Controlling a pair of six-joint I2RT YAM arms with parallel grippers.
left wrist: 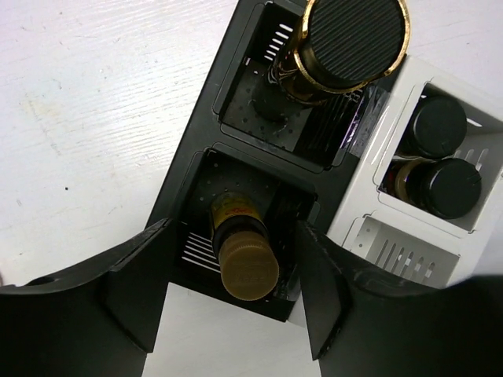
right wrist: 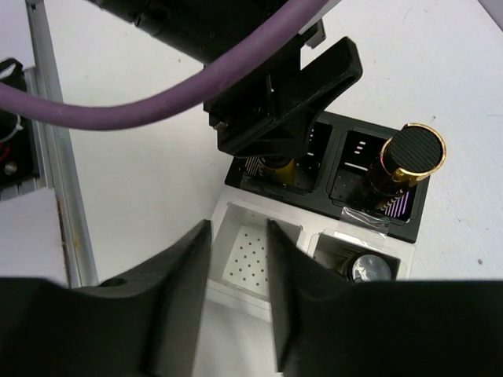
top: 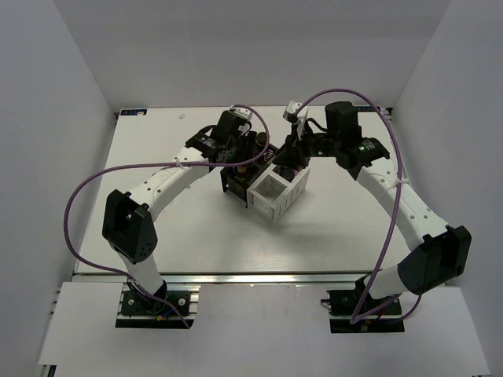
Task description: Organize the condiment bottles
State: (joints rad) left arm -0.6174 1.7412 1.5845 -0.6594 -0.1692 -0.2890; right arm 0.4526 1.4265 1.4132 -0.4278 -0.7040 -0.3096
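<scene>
- A black rack section (left wrist: 196, 126) is sitting directly beneath the left hand (left wrist: 236, 271).
- A white rack section (right wrist: 259, 214) is standing under the right hand (right wrist: 240, 259), touching the black one's side.
- The pale surface (left wrist: 94, 118) is showing beyond the left hand, carrying both sections.
- A metal rail (right wrist: 56, 181) is running beside the right hand, well apart from it.

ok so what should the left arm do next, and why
Probably raise the left gripper straight up and clear. Its jaws stand open either side of the brown-capped bottle, not touching it, and the bottle already sits inside a black compartment of the rack, so this placement looks done.
</scene>
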